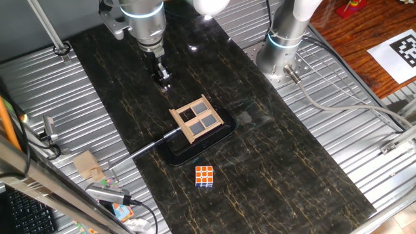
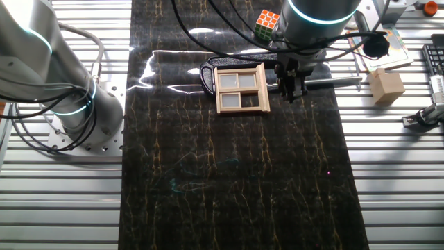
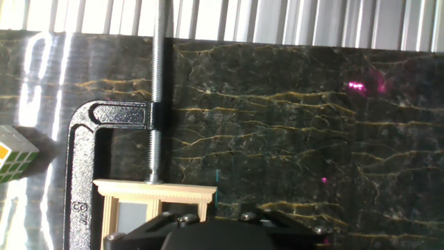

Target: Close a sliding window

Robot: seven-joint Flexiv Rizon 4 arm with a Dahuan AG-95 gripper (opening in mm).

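Centrally in one fixed view, the sliding window (image 1: 197,118), a light-tan wooden frame with crossbars and dark grey panes, lies on a black C-clamp (image 1: 195,148) on the dark marbled tabletop (image 1: 292,169). The gripper (image 1: 163,82) hangs just above and left of it in that frame, apart from the wood; its fingers look close together with nothing between them, though whether they are fully clenched I cannot tell. In the other fixed view the gripper (image 2: 291,92) sits just right of the window (image 2: 241,89). An orange-and-white puzzle cube (image 1: 204,176) rests lower in the frame, near the clamp. The hand view shows the clamp's threaded screw (image 3: 158,90) meeting the frame's top rail (image 3: 156,189).
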